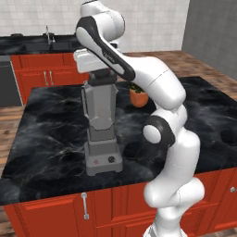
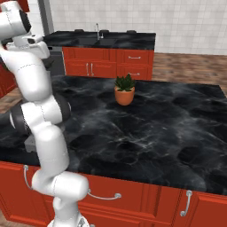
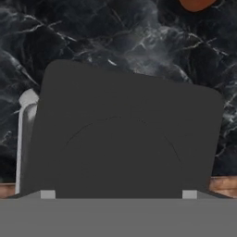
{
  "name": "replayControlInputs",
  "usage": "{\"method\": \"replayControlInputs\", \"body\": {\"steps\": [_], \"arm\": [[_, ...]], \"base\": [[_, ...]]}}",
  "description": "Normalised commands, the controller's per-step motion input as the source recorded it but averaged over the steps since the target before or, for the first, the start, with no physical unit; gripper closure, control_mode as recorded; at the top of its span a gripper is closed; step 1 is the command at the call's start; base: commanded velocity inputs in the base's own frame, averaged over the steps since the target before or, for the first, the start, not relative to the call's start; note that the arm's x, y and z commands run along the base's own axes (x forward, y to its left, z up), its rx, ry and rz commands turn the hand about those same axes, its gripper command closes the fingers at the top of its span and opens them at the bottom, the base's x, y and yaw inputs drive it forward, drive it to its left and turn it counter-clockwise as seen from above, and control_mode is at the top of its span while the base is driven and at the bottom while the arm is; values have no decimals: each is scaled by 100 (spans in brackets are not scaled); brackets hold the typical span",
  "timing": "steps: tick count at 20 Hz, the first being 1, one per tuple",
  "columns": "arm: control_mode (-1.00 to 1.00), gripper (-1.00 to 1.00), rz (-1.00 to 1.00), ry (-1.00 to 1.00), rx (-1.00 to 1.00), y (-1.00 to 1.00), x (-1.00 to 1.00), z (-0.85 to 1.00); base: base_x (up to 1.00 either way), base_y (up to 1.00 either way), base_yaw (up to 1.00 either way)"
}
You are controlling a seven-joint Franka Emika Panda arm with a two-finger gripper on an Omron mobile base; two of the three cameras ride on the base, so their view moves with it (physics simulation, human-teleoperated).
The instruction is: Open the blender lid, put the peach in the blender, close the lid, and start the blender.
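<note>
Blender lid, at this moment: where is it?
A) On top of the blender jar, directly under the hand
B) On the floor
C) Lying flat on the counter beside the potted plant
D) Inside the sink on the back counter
A. In the left base view the robot's hand sits right above the blender, and the hand view looks straight down on the dark squarish blender lid with the counter around it.

Rendered home kitchen
Black marble island [image 2: 177, 115] directly below the hand, red cabinets [image 2: 133, 62], a sink faucet [image 2: 98, 30] and tiled wall [image 2: 155, 17] beyond it.
</note>
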Motion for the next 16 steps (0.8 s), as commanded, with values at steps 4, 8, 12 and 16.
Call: {"method": "replayControlInputs", "body": {"steps": [4, 8, 12, 16], "arm": [[-100, 100, 3, 3, 4, 0, 0, -29], [-100, 100, 2, 2, 6, 0, 0, -17], [-100, 100, 1, 0, 5, 0, 0, -13], [-100, 100, 1, 0, 8, 0, -3, -13]], "base": [[0, 0, 0], [0, 0, 0], [0, 0, 0], [0, 0, 0]]}}
